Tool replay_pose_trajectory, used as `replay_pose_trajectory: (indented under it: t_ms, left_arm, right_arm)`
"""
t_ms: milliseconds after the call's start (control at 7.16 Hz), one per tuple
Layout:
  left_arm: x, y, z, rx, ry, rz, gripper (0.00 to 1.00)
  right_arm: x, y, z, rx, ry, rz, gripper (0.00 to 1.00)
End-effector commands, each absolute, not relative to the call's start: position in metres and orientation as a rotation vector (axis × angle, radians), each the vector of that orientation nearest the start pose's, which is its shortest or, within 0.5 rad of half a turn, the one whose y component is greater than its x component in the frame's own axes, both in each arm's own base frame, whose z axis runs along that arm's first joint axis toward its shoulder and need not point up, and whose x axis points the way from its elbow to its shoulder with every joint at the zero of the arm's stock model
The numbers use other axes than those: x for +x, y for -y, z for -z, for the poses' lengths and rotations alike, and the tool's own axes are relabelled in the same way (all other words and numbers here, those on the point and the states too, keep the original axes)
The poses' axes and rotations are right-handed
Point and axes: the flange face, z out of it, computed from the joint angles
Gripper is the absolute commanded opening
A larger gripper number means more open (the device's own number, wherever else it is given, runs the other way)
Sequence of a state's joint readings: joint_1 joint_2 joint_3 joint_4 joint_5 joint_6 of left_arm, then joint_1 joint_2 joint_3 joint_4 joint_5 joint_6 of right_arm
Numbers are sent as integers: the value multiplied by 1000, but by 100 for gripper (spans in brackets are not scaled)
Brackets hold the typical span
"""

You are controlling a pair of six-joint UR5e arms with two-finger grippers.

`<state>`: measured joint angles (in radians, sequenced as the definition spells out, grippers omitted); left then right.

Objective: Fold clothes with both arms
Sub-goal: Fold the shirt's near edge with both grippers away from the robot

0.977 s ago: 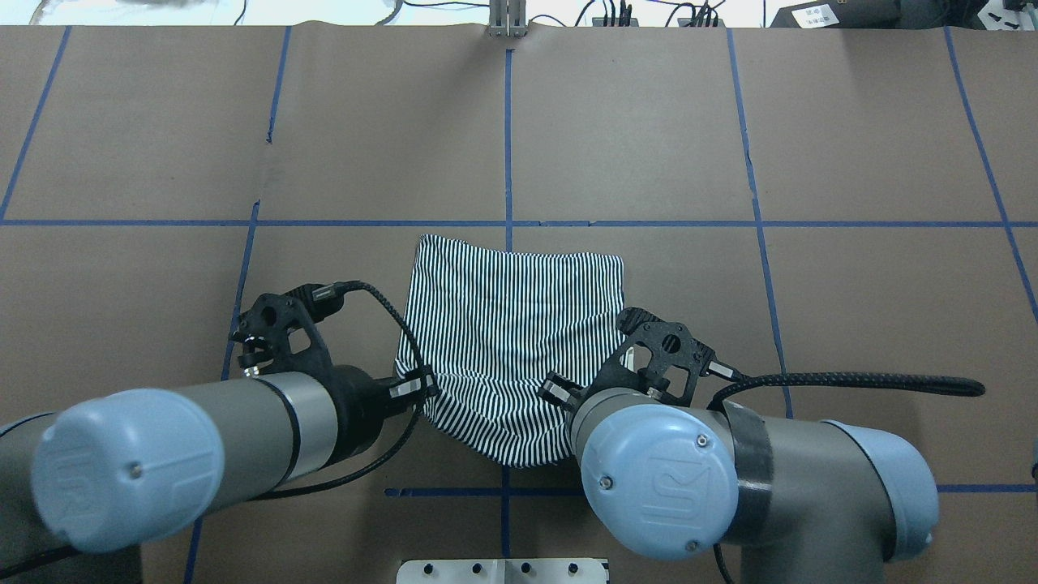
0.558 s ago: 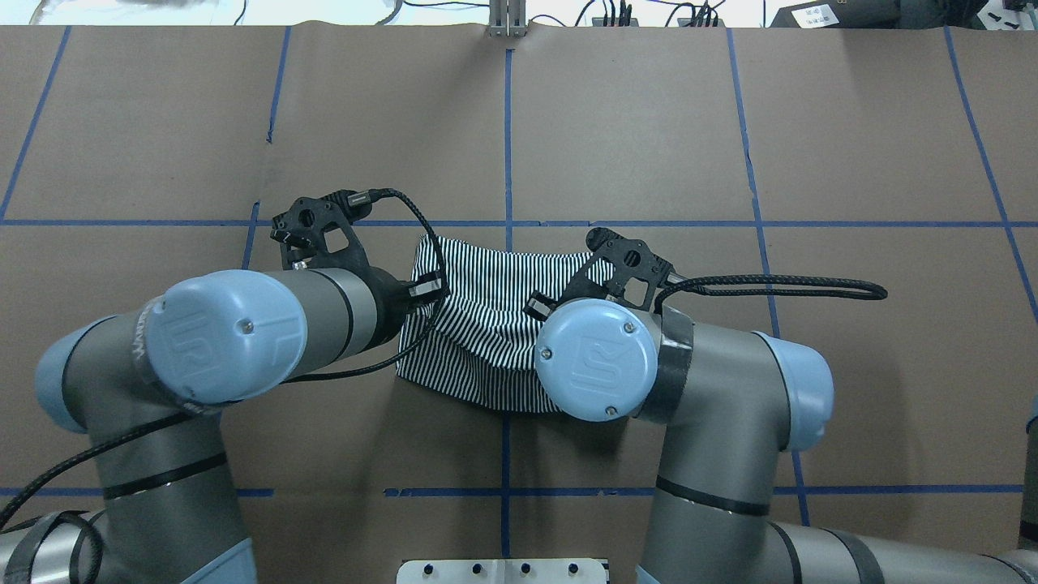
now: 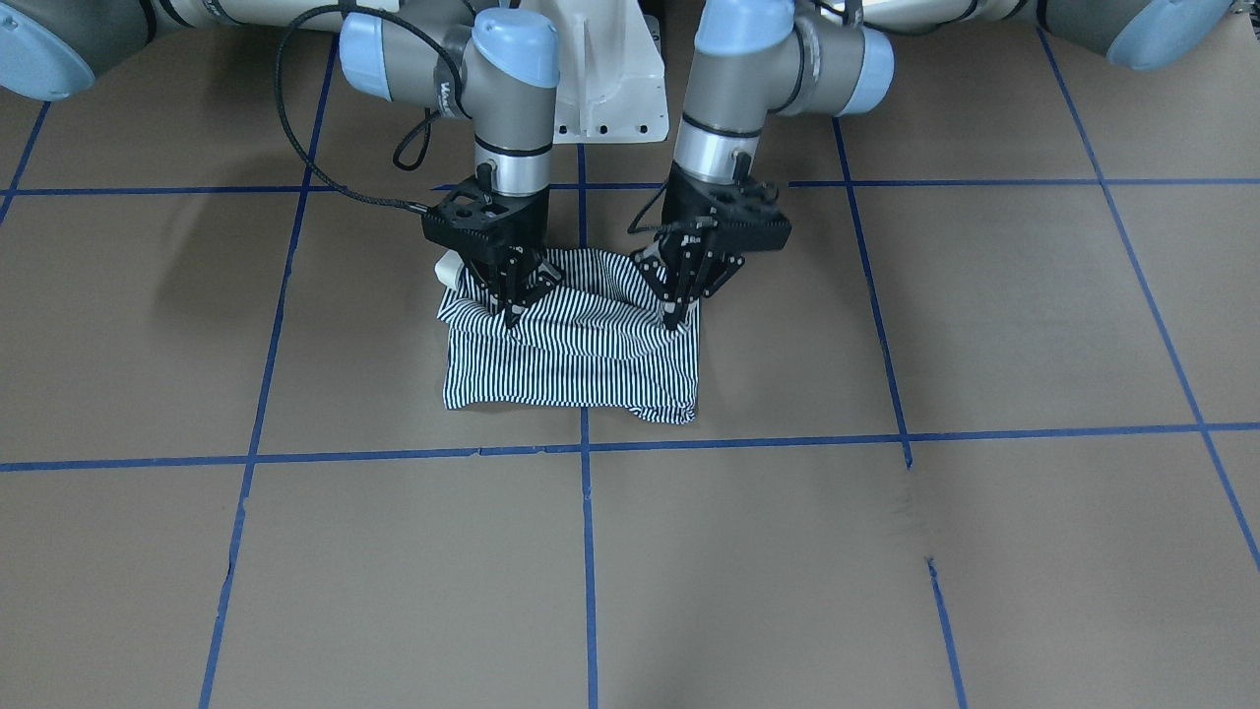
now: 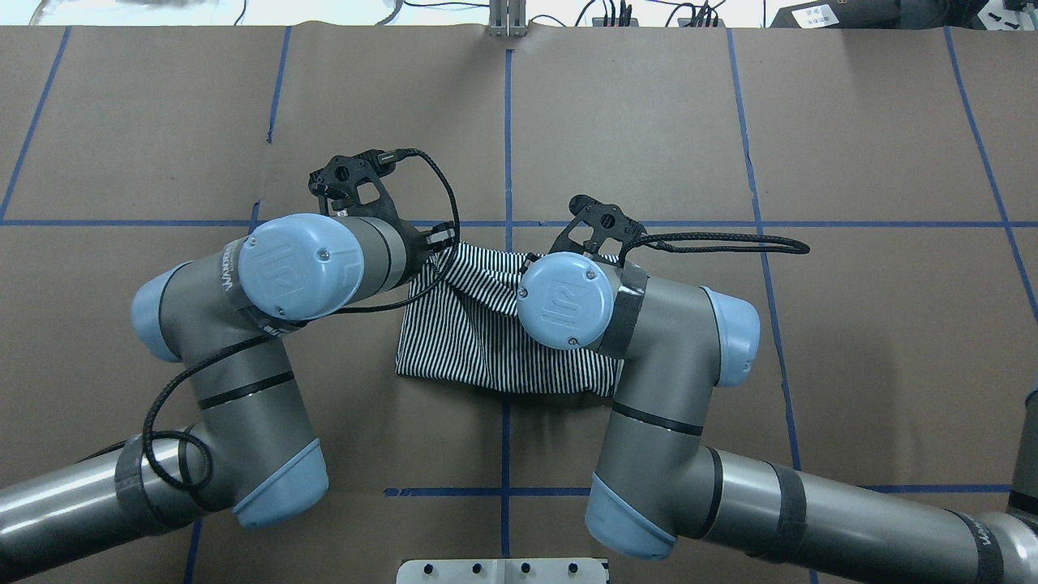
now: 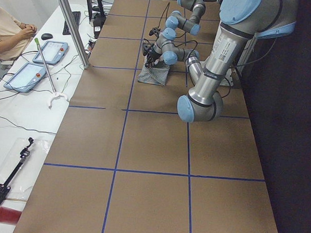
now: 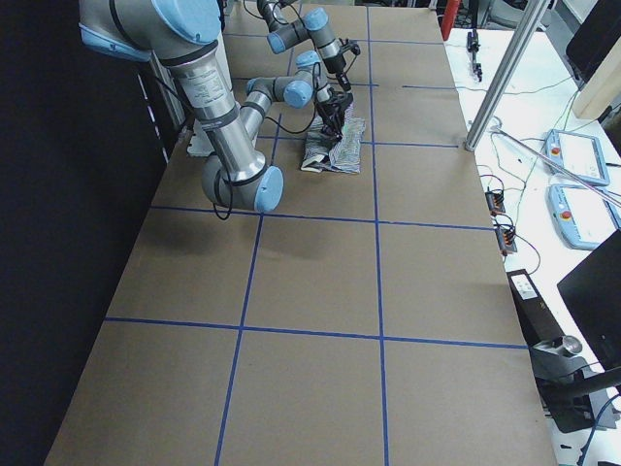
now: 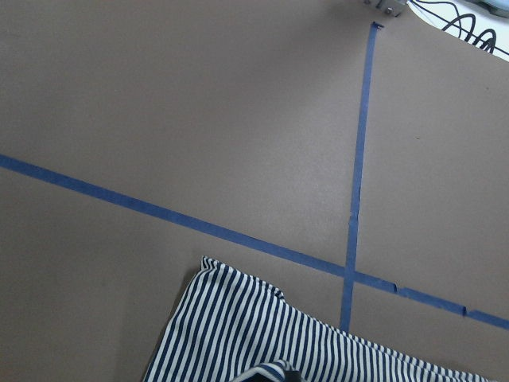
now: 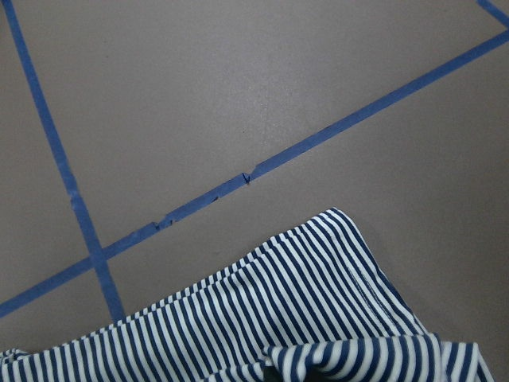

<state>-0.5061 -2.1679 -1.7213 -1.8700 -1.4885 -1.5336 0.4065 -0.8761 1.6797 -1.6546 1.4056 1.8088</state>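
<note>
The navy-and-white striped shirt (image 3: 571, 366) lies folded on the brown table near the middle (image 4: 474, 345). Both grippers point down over its middle. My left gripper (image 3: 673, 317) is shut on a pinched fold of striped cloth, and my right gripper (image 3: 512, 315) is shut on the cloth a hand's width away. The held edge is raised and bunched over the flat part. In the overhead view the wrists cover much of the shirt, and both grippers peek out. Each wrist view shows striped cloth (image 7: 238, 342) (image 8: 302, 318) at its bottom edge.
Blue tape lines (image 4: 508, 146) divide the brown table into squares. The white pedestal base (image 3: 605, 94) stands between the arms. A metal post (image 5: 71, 29) rises at the far table edge. A seated person (image 5: 10, 32) and tablets are at the white side table.
Both arms have swung away from the robot's base, carrying the shirt's near edge down and across towards its far edge. The visible shirt is shorter now.
</note>
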Motion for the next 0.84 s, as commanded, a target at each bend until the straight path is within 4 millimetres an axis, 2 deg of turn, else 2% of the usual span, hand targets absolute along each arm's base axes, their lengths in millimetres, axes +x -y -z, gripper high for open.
replay_pose_trajectory:
  t_ms: [0, 419, 698]
  left_arm:
    - [533, 465, -235, 363, -973, 464, 0]
    - [539, 468, -243, 358, -955, 465, 0]
    - [539, 468, -243, 358, -956, 466, 0]
  right_arm:
    - [-588, 421, -234, 227, 726, -677, 0]
    - [-585, 429, -238, 237, 716, -671, 0]
    - [-572, 449, -240, 257, 703, -676, 0]
